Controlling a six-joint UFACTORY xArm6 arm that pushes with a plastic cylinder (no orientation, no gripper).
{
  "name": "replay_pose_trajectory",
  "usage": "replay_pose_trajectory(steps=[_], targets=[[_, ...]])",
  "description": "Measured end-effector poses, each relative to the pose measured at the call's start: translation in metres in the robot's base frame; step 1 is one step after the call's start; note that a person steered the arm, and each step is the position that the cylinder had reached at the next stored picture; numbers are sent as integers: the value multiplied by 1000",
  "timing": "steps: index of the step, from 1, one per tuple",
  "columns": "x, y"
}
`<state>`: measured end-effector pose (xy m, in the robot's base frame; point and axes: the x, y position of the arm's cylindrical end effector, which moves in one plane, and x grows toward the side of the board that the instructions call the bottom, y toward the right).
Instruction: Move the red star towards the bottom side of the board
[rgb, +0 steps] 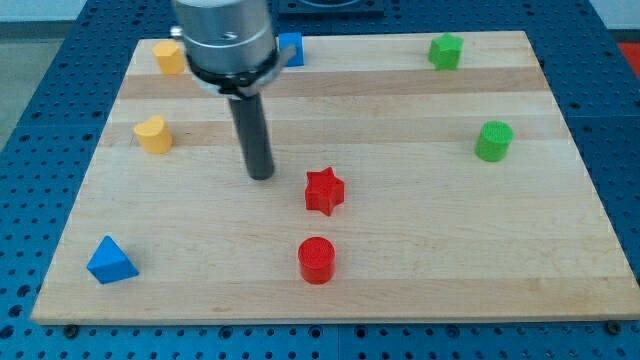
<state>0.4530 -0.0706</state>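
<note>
Left to right on the worktop: a blue triangle near the bottom-left corner; two yellow blocks along the left side; my tip, a plain rod with no hand, near centre; a blue block at the top edge, partly hidden. The red star sits just right of the tip, apart from it, above the red cylinder. Two green blocks lie at right.

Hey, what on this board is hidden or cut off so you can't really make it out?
- Blue block at the view's top: its left part is hidden behind the arm's grey housing, so its shape is unclear.
- Yellow block at the top left: the housing overlaps its right edge.
- The arm above the housing: cut off by the view's top edge.
- My tip shows, left of the red star; apart.
</note>
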Motion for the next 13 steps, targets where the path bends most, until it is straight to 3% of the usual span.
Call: replay_pose_trajectory(steps=[4,7,9,13], targets=[[27,28],[17,124],[6,127],[53,139]])
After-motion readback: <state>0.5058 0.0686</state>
